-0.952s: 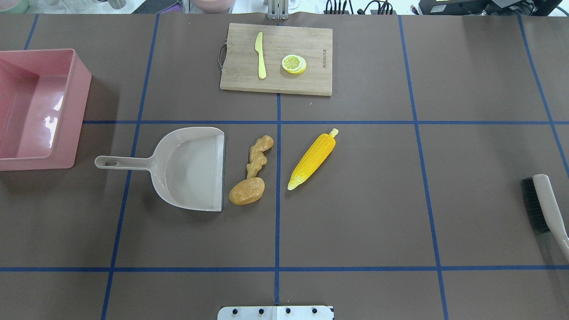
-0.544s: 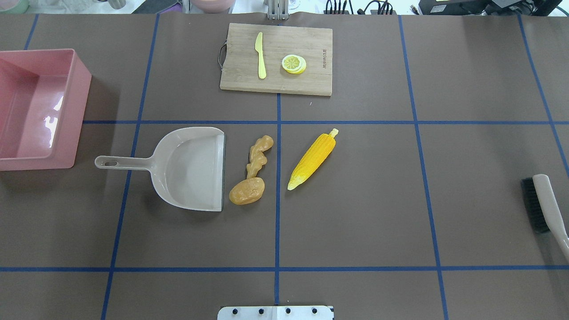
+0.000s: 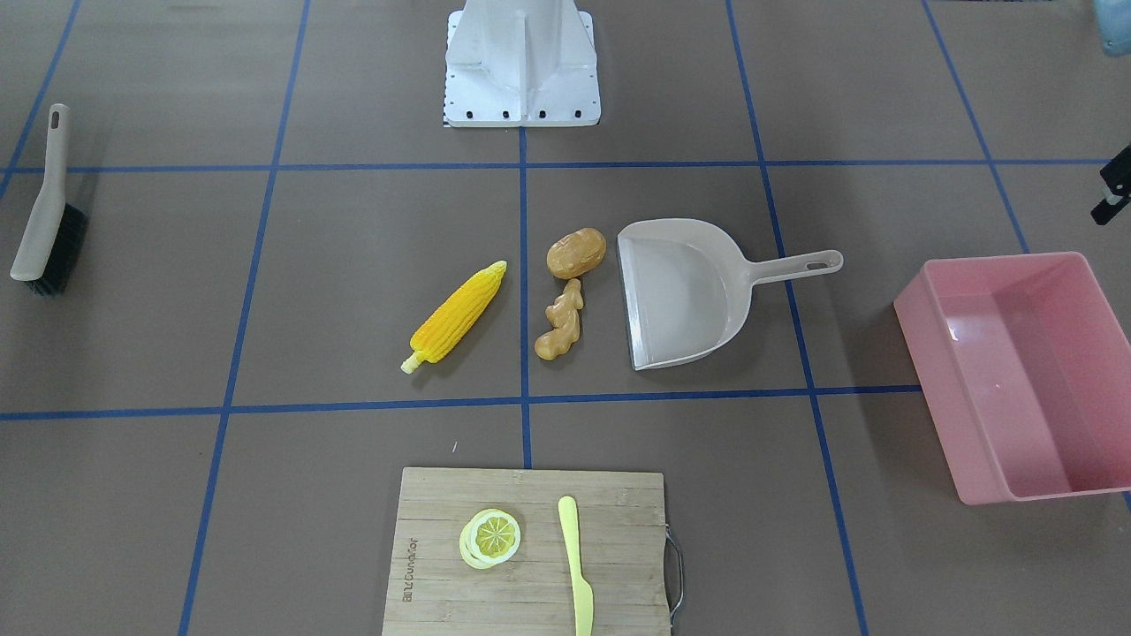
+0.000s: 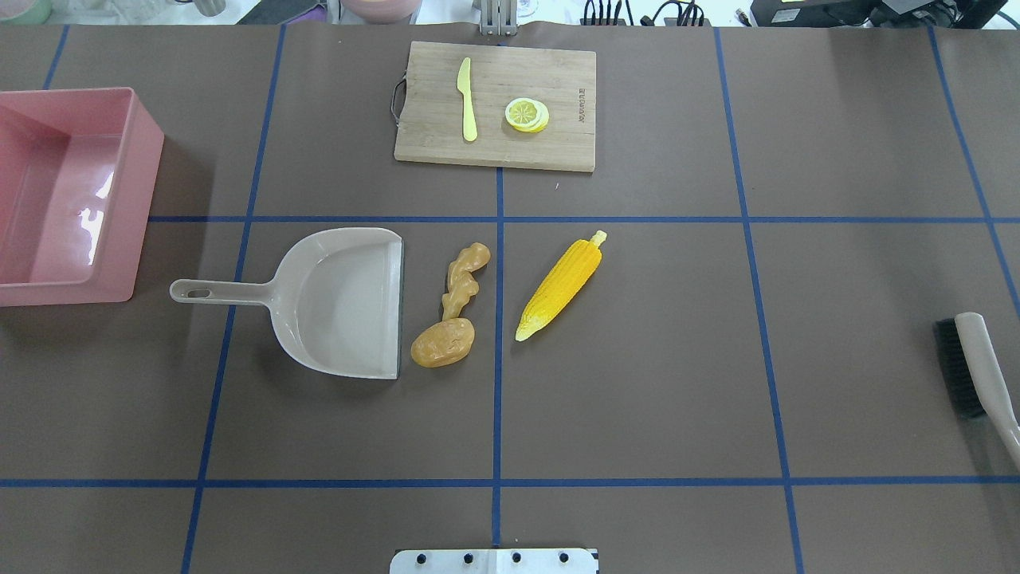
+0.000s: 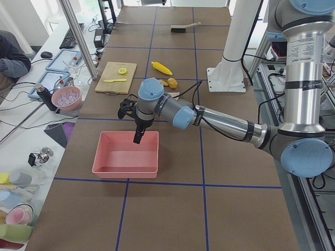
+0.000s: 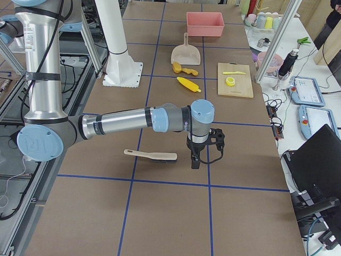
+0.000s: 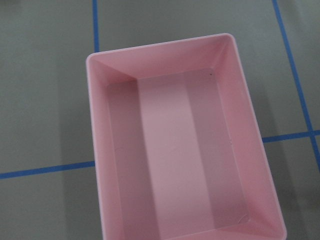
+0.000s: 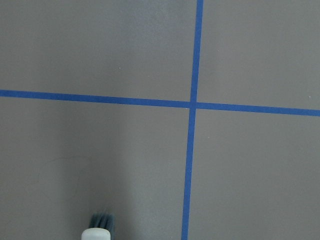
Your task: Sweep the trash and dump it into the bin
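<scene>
The brown bench, taped with a blue grid, carries everything. The left arm reaches out past the dustpan's handle end. The right arm reaches the opposite way, far off the dustpan's mouth side.

The pink bin sits beyond the handle end of the dustpan, a small gap from it, open side up. The left fingers hang over the bin, pointing down. I cannot tell whether they are wide or narrow.

The wooden board lies on the side of the dustpan away from the robot's base, apart from it. The dustpan lies flat with its mouth towards the trash.

The brush lies well apart from the dustpan's mouth, at the bench's right end. The right fingers point down just beside its bristle end. Their spread cannot be told either.

The corn lies slantwise, farthest of the trash from the dustpan's mouth. The ginger lies between corn and dustpan, near the lip. The potato sits just beside the lip, against the ginger's end nearer the robot.

The knife and lemon rest on the board, side by side, not touching.
</scene>
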`<move>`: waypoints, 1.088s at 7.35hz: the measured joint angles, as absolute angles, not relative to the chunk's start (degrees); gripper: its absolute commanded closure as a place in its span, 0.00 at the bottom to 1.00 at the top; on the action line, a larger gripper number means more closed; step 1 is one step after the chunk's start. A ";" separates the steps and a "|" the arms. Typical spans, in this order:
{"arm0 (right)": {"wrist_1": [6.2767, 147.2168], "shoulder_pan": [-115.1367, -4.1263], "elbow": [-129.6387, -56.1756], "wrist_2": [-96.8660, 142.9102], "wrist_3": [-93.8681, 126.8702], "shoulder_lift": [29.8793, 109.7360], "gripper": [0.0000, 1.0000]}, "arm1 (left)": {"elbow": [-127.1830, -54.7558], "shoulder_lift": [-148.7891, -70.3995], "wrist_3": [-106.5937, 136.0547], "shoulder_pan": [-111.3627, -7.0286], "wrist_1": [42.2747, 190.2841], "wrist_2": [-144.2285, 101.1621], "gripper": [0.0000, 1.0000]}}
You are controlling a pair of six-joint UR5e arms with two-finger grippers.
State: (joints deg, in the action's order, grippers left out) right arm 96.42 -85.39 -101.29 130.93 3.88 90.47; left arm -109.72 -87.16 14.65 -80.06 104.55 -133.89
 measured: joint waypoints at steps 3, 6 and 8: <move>94.49 -84.77 -101.59 137.12 6.16 93.36 0.00 | -110.15 -92.38 14.59 -71.08 104.66 -132.61 0.01; 92.16 -75.92 -110.45 139.74 17.87 100.23 0.00 | -109.24 -100.24 14.32 -64.71 104.68 -131.55 0.01; 86.68 -69.23 -115.21 138.64 20.86 108.06 0.00 | -107.51 -103.47 9.12 -61.12 107.59 -130.57 0.01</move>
State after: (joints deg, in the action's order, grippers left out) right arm 86.68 -69.23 -115.21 138.64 20.86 108.06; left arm -107.51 -103.47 9.12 -61.12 107.59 -130.57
